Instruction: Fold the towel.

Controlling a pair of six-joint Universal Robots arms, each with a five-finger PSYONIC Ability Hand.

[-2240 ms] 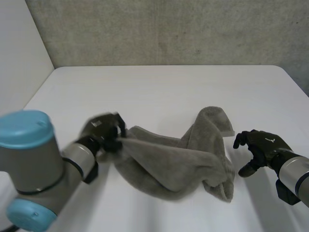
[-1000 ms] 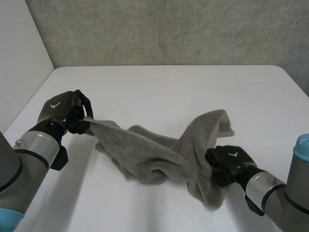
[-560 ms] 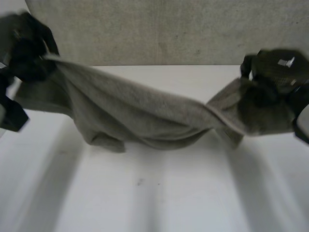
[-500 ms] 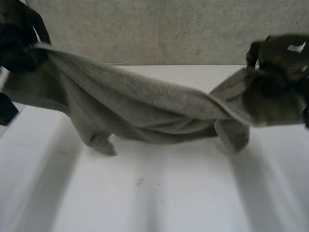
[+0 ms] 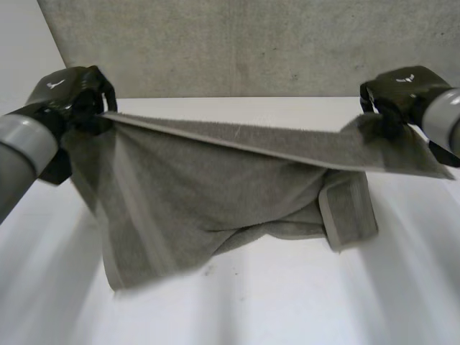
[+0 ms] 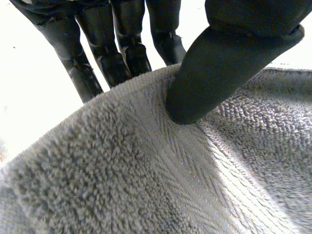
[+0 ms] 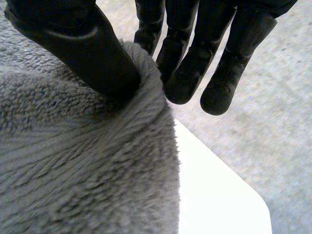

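The grey towel (image 5: 208, 180) hangs in the air above the white table (image 5: 287, 302), its top edge pulled taut between my two hands. My left hand (image 5: 68, 93) pinches the towel's left top corner; in the left wrist view the thumb (image 6: 219, 63) presses the towel (image 6: 146, 175) against the fingers (image 6: 117, 44). My right hand (image 5: 402, 90) pinches the towel's edge; in the right wrist view its thumb (image 7: 83, 44) clamps the towel (image 7: 83, 165) against the fingers (image 7: 195, 53). The lower part of the towel hangs bunched and partly doubled, its bottom close to the table.
A grey wall (image 5: 237, 43) runs along the table's far edge. The table's corner (image 7: 219, 195) lies below my right hand.
Both hands lifted the towel off the table and moved apart. The sagging, twisted towel now hangs from a straight top edge and has spread downward.
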